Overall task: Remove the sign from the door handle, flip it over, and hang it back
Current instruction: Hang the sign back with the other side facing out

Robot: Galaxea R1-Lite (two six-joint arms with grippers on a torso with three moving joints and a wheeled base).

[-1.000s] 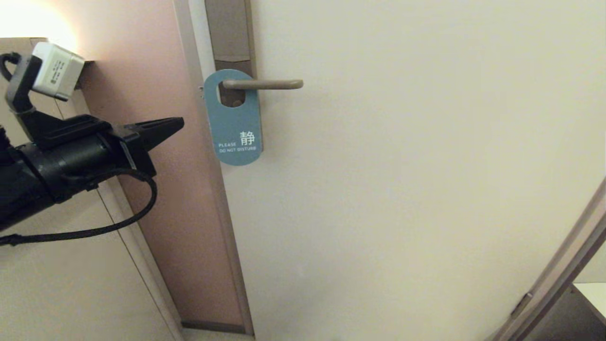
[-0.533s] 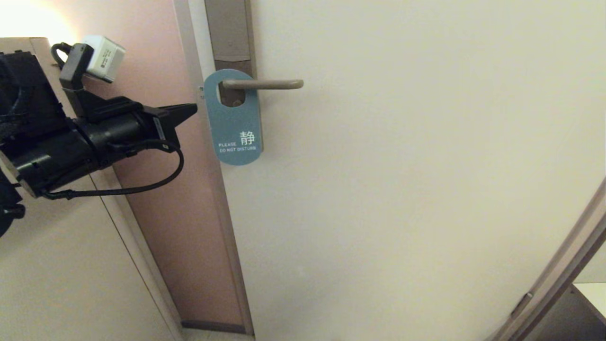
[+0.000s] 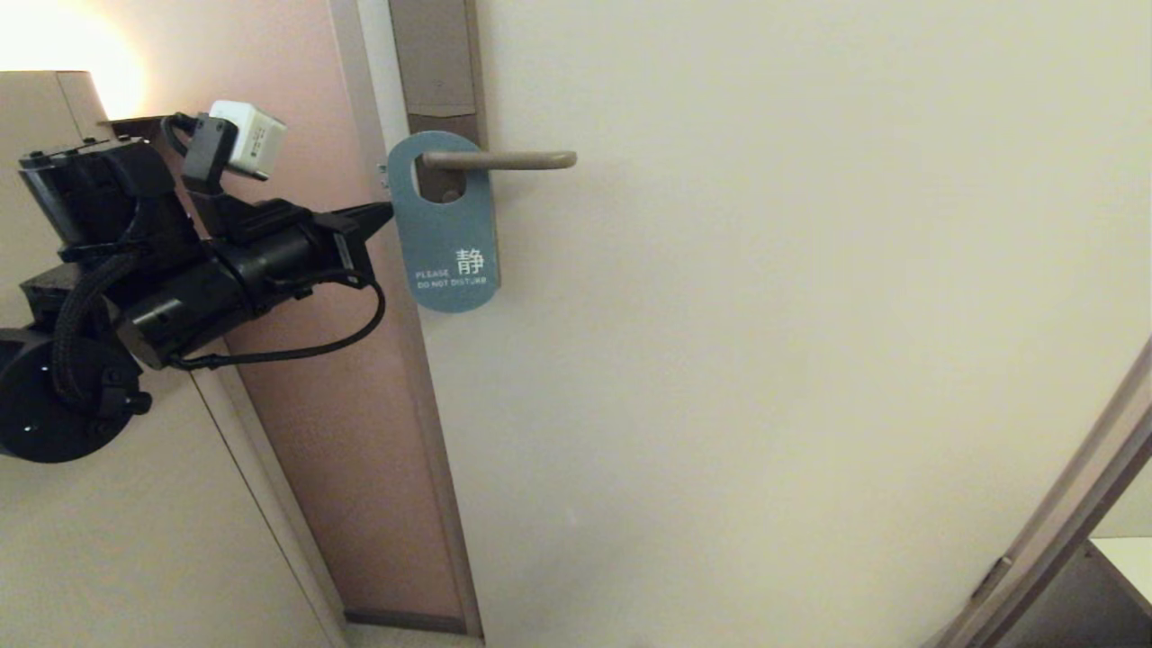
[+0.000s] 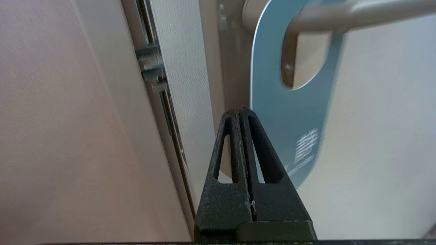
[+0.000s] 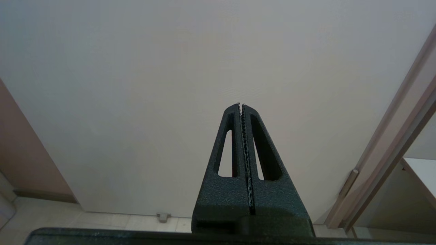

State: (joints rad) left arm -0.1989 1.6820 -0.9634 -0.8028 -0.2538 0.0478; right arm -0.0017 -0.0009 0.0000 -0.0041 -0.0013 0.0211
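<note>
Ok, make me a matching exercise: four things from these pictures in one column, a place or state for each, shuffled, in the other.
1. sign
2. door handle
3. left end effector
4. right end effector

A. shut, facing bare door low down
B. horizontal, passing through a hole
C. shut, tip beside the sign's edge
D. hanging, teal side out

Pairs: 1-D, 2-B, 3-C, 4-A

A: Where was the sign [image 3: 447, 229]?
B: Hung teal side out on the door handle [image 3: 504, 160], over the brown backplate [image 3: 436, 63].
A: And the left gripper [image 3: 389, 210]?
B: Fingers pressed together, tips just beside the sign's left edge.
</note>
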